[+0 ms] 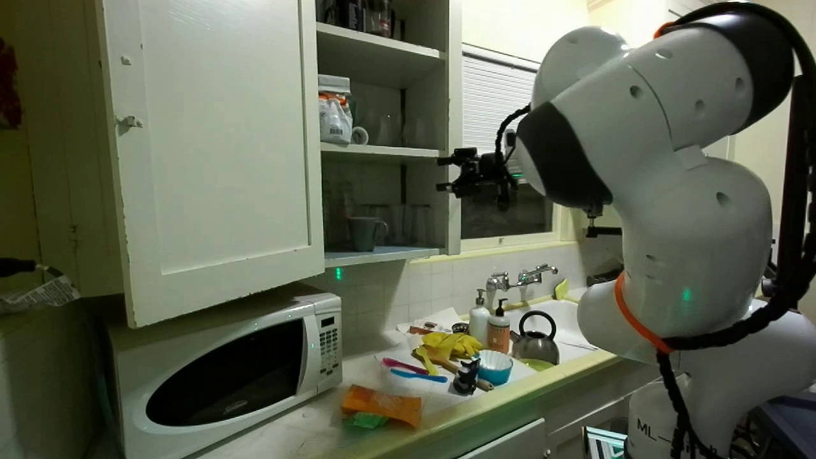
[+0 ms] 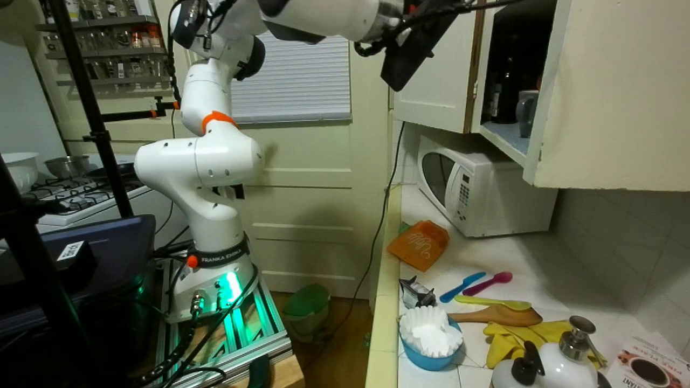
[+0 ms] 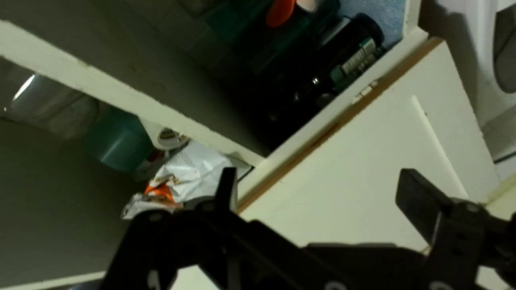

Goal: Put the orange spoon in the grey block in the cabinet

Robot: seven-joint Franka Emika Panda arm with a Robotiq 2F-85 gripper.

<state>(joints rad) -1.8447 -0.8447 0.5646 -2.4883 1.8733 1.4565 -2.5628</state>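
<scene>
Inside the dark cupboard (image 1: 454,115), the orange spoon (image 3: 280,13) sits low; I can't tell if it's in the grey mug (image 2: 525,113). The gripper (image 3: 318,181) is spread wide, holding nothing. Reaching in could tip the bottle (image 3: 358,56), since it's near the spoon.

Ahead, a door (image 3: 363,161) bars the gripper (image 3: 318,176); to one side, a shelf (image 3: 121,95) splits free room in the cabinet (image 1: 454,95).
</scene>
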